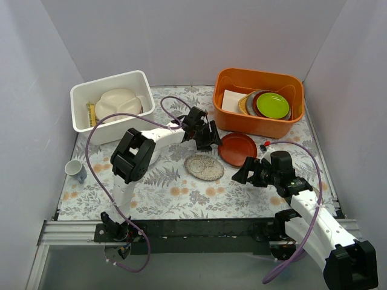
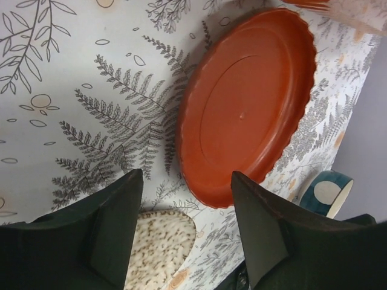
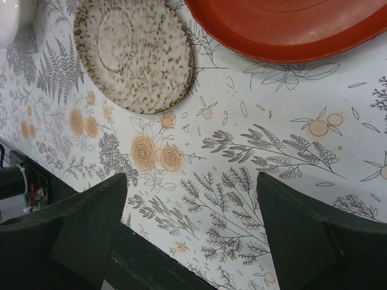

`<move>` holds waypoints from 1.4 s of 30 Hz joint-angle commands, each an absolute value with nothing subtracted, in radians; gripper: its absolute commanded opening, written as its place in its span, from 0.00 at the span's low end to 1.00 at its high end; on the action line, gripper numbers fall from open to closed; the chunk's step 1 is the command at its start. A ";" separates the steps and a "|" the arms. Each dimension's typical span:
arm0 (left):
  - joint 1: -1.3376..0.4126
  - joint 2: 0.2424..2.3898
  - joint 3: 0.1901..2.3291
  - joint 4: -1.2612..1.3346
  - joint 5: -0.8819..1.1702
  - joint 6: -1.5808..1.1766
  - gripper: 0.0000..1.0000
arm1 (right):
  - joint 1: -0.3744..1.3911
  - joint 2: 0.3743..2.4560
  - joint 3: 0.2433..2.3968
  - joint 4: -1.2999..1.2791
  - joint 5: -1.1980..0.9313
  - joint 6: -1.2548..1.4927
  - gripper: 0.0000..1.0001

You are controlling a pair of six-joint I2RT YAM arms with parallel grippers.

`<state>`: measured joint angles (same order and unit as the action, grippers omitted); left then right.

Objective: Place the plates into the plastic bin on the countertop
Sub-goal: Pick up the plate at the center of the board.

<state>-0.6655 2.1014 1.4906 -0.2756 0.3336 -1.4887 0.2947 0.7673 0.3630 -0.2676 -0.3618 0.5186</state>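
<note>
**Reach for the red-brown plate (image 2: 248, 109), flat on the table (image 1: 151, 193).**
It lies just beside the speckled beige plate (image 3: 133, 54), well apart from the plastic bin (image 1: 91, 128) holding a cream divided plate (image 1: 118, 101). Over its rim the left jaws gape empty; the right jaws, also open, hover nearby. Likely next: pinch the rim and lift.

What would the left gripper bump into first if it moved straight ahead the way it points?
Most likely the red-brown plate: its rim lies just ahead of the open left gripper, though depth is hard to judge.
</note>
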 commanded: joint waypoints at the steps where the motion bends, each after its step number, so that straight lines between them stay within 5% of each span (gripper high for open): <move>1: -0.683 2.117 1.514 -0.223 0.353 -1.486 0.57 | 0.290 0.770 0.382 -0.270 -0.354 0.500 0.95; 14: -0.719 2.181 1.499 -0.175 0.357 -1.514 0.40 | 0.290 0.773 0.382 -0.267 -0.356 0.497 0.95; 26: -0.719 2.126 1.393 -0.146 0.364 -1.525 0.00 | 0.288 0.762 0.397 -0.284 -0.351 0.491 0.95; 42: -0.707 1.947 1.381 -0.198 0.295 -1.523 0.00 | 0.288 0.707 0.439 -0.325 -0.339 0.480 0.96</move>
<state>-0.7155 2.0670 1.3510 -0.1596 0.3355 -1.5356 0.2939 0.7330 0.3908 -0.3168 -0.3443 0.4969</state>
